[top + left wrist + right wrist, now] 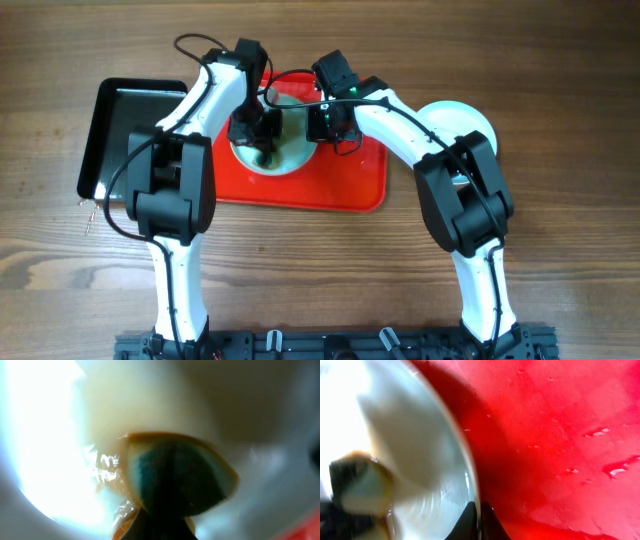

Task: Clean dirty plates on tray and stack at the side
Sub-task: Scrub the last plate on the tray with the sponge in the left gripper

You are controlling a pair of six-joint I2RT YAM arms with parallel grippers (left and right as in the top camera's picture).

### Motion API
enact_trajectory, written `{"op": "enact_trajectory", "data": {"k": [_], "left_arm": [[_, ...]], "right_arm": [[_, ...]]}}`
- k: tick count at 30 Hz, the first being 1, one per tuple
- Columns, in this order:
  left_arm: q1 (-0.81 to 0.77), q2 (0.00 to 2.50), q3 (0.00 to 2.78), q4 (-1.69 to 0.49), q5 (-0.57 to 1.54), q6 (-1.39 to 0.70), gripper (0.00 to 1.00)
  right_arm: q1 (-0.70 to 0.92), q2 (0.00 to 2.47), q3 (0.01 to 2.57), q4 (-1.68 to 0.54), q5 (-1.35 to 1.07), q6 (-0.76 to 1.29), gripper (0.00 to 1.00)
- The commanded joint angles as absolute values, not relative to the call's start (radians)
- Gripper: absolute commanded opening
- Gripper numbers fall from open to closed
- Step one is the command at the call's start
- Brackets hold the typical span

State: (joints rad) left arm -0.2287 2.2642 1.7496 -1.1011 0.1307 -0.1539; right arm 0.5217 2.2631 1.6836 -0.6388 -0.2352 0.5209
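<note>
One pale plate (285, 155) lies on the red tray (350, 185), toward its back left. My left gripper (262, 132) is shut on a green-and-yellow sponge (175, 475) and presses it onto the plate's inside (50, 445), where orange-brown smears show beside the sponge. My right gripper (322, 122) is shut on the plate's right rim; its two dark fingertips (480, 517) pinch the edge of the plate (420, 445) over the tray (560, 435). The sponge also shows in the right wrist view (362, 485). Another pale plate (465, 122) lies on the table right of the tray, partly under my right arm.
A smaller black tray (115, 120) sits on the table left of the red tray, partly under my left arm. Water drops (620, 466) lie on the red tray's floor. The wooden table (320, 270) extends in front of the tray.
</note>
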Motion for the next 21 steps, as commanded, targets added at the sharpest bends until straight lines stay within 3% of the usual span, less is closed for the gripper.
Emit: {"op": "enact_trajectory", "data": {"k": [1, 7, 11, 15, 18, 21], "left_arm": [[-0.216, 2.341, 1.721, -1.058, -0.421, -0.714, 0.04], [-0.222, 2.340, 1.721, -1.033, -0.358, -0.680, 0.04], [-0.222, 2.340, 1.721, -0.806, 0.168, -0.268, 0.04], [-0.222, 2.339, 1.723, -0.585, 0.429, -0.243, 0.04], [-0.212, 2.321, 1.743, -0.543, 0.405, -0.301, 0.04], [-0.149, 2.225, 1.840, -0.697, 0.298, -0.336, 0.04]], "right_arm": [[0.532, 2.288, 1.687, -0.652, -0.249, 0.524, 0.04], [0.532, 2.288, 1.687, -0.652, -0.249, 0.524, 0.04], [0.532, 2.288, 1.687, -0.653, -0.249, 0.523, 0.04], [0.532, 2.288, 1.687, -0.656, -0.249, 0.523, 0.04], [0.532, 2.288, 1.687, -0.659, -0.249, 0.520, 0.04], [0.532, 2.288, 1.687, -0.651, -0.249, 0.519, 0.04]]}}
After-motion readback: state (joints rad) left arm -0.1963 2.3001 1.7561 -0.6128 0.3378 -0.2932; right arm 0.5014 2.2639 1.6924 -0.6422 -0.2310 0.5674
